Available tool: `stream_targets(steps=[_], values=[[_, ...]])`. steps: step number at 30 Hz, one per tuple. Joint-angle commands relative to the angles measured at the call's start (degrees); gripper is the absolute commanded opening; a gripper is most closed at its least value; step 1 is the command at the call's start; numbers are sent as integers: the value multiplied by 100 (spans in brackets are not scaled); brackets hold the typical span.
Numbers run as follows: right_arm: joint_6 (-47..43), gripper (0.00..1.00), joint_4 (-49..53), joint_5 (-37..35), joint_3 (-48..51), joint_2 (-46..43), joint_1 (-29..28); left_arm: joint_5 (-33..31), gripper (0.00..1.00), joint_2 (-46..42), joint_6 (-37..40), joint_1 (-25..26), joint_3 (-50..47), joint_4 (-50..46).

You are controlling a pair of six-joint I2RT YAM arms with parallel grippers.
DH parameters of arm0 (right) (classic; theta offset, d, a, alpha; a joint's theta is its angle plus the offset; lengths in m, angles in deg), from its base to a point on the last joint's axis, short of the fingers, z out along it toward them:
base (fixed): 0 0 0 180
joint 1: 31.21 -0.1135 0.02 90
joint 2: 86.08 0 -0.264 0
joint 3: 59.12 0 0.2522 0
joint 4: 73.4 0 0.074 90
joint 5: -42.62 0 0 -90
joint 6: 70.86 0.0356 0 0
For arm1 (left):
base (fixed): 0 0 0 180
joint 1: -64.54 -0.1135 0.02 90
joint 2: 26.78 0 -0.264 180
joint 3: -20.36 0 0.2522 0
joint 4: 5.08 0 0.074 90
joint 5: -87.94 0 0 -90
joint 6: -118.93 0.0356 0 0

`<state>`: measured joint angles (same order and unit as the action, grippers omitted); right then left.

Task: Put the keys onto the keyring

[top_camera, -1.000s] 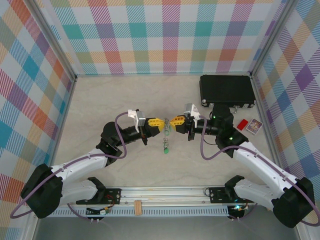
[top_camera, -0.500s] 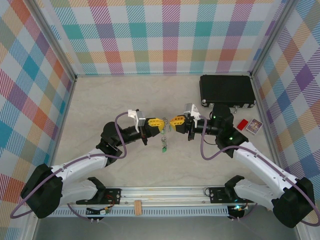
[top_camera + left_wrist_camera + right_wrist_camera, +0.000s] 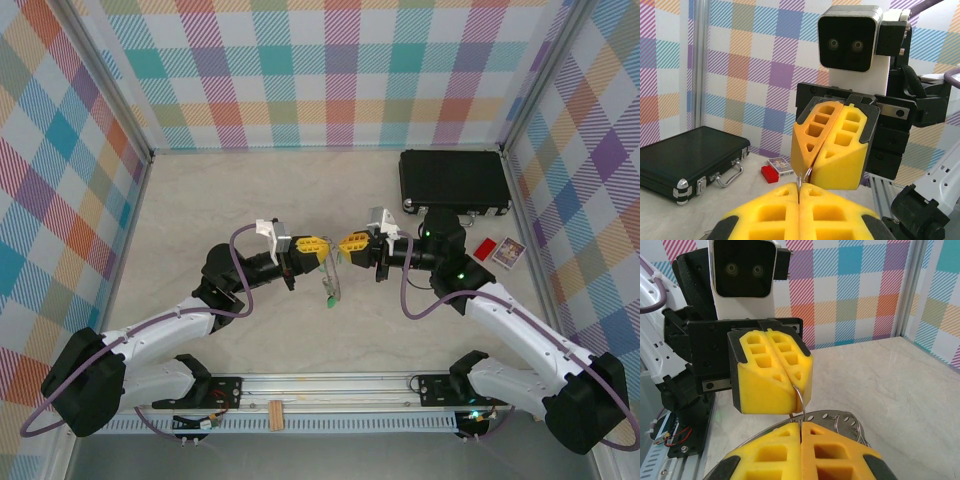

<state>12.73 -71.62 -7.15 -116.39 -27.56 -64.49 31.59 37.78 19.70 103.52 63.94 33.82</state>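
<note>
Yellow foam jaws meet nose to nose above the middle of the table point(image 3: 250, 190). My left gripper point(image 3: 322, 246) reaches in from 9 o'clock and my right gripper point(image 3: 347, 242) from 3 o'clock. Both pairs of jaws are pressed together, each nipping a sliver of thin grey metal. I take that metal for the keyring point(image 3: 331, 275), which hangs edge-on toward 6 o'clock just under the tips. A key point(image 3: 328, 298) with a green tag shows at its lower end; I cannot tell whether it is threaded on or only resting there.

Two pinches this close together would, I judge, steady the ring and let one side be worked open for a key. The price is crowding: the tips almost touch, leaving little room to turn either wrist.

A black case point(image 3: 455, 180) lies at 1 o'clock by the back wall. A small red box point(image 3: 485, 250) and a card pack point(image 3: 509, 252) lie at 3 o'clock beyond my right arm, well apart from the work.
</note>
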Motion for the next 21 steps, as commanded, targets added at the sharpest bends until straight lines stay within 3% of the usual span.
stream_targets(steps=[1, 21], values=[[-48, 0, -158, 306, -160, 45, 14, 102, 0, 4, 0, 57, 173, 288], [-312, 0, -93, 365, -166, -15, -56, -55, 0, 46, 7, 57, 251, 62]])
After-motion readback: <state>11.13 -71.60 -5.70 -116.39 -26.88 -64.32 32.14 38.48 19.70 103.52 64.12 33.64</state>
